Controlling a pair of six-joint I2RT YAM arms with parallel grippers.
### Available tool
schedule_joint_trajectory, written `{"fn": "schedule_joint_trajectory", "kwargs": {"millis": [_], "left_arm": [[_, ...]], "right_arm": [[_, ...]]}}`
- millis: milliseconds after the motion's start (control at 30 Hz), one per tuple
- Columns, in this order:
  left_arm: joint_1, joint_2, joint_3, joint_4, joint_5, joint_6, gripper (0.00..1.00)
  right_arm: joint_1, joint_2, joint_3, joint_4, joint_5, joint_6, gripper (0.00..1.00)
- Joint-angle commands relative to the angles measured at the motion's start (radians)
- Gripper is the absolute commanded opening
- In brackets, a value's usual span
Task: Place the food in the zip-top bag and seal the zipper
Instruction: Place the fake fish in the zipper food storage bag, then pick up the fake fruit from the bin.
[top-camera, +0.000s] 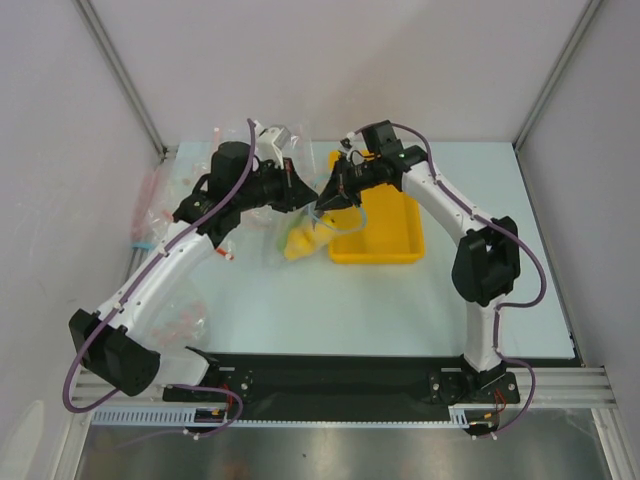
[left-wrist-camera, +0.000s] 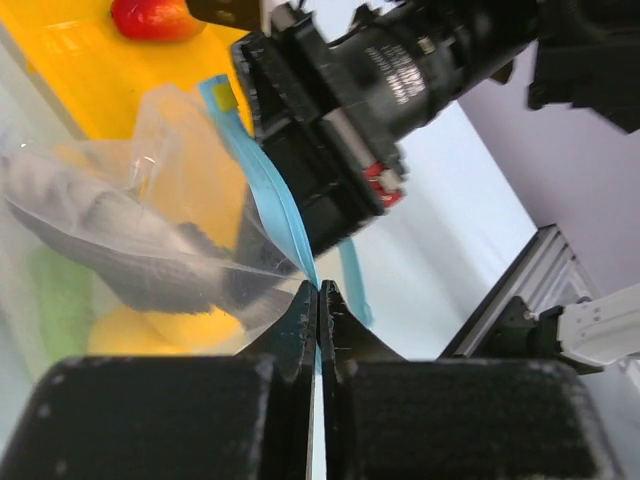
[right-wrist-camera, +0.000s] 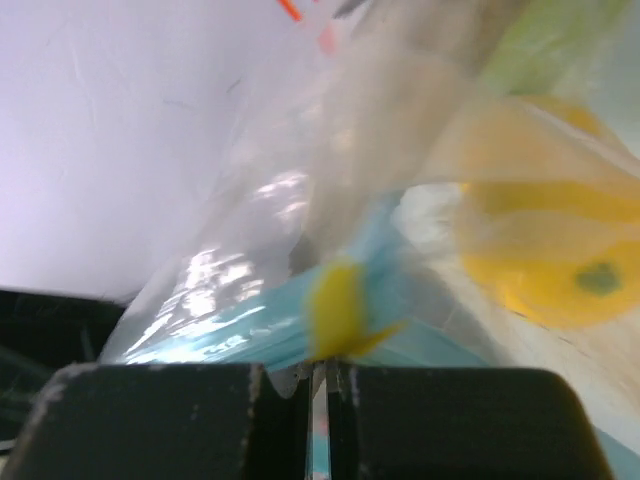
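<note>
- From above: the zip-top bag (top-camera: 303, 238) hangs toward the far edge of the bench, just left of the yellow tray (top-camera: 375, 258); the left gripper (top-camera: 296, 190) and right gripper (top-camera: 330, 195) hold it between them, likely to keep its mouth taut.
- Left wrist: jaws pinched together on the zipper (left-wrist-camera: 262, 170); the grey fish (left-wrist-camera: 110, 235) lies inside; the red fruit (left-wrist-camera: 155, 18) sits outside, on the tray.
- Right wrist: jaws clamped on the same strip beside its yellow tab (right-wrist-camera: 338, 300); a yellow fruit (right-wrist-camera: 545, 250) shows through the plastic.

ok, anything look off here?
The red fruit sits on the yellow tray, outside the zip-top bag, though the left gripper and right gripper both pinch the zipper. Sealing now would likely leave it out.
</note>
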Motion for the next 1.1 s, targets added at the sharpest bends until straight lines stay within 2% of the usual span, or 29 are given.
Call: {"fn": "schedule_joint_trajectory", "kwargs": {"millis": [0, 133, 167, 200, 233, 267, 300, 533, 833, 967, 1067], "left_arm": [[-0.008, -0.018, 0.082, 0.074, 0.064, -0.084, 0.0], [-0.007, 0.014, 0.178, 0.033, 0.075, -0.103, 0.0], [-0.008, 0.02, 0.191, 0.027, 0.072, -0.104, 0.0], [-0.008, 0.029, 0.202, 0.019, 0.063, -0.104, 0.0], [-0.008, 0.031, 0.211, -0.001, 0.031, -0.104, 0.01], [-0.002, 0.034, 0.211, -0.013, 0.009, -0.103, 0.0], [0.001, 0.037, 0.208, -0.023, -0.007, -0.104, 0.0], [0.097, 0.068, 0.18, -0.116, -0.096, -0.126, 0.0], [0.143, 0.06, 0.2, -0.159, -0.175, -0.089, 0.0], [0.143, 0.054, 0.231, -0.181, -0.205, -0.063, 0.0], [0.143, 0.045, 0.254, -0.201, -0.236, -0.041, 0.0]], "right_arm": [[-0.004, 0.03, 0.015, 0.108, 0.117, 0.027, 0.0], [-0.004, 0.073, 0.061, 0.037, 0.178, -0.025, 0.1], [-0.003, 0.077, 0.071, 0.024, 0.203, -0.05, 0.24], [-0.006, 0.073, 0.087, 0.016, 0.208, -0.061, 0.33], [-0.006, 0.067, 0.092, 0.018, 0.212, -0.07, 0.4], [-0.007, 0.055, 0.092, 0.021, 0.227, -0.087, 0.51], [-0.01, 0.033, 0.091, 0.026, 0.235, -0.094, 0.55], [-0.059, -0.059, 0.088, 0.053, 0.229, -0.14, 0.59], [-0.144, -0.136, 0.062, 0.14, 0.172, -0.156, 0.58], [-0.156, -0.118, 0.109, 0.135, 0.26, -0.195, 0.63], [-0.148, -0.07, 0.277, -0.011, 0.402, -0.28, 0.65]]}}
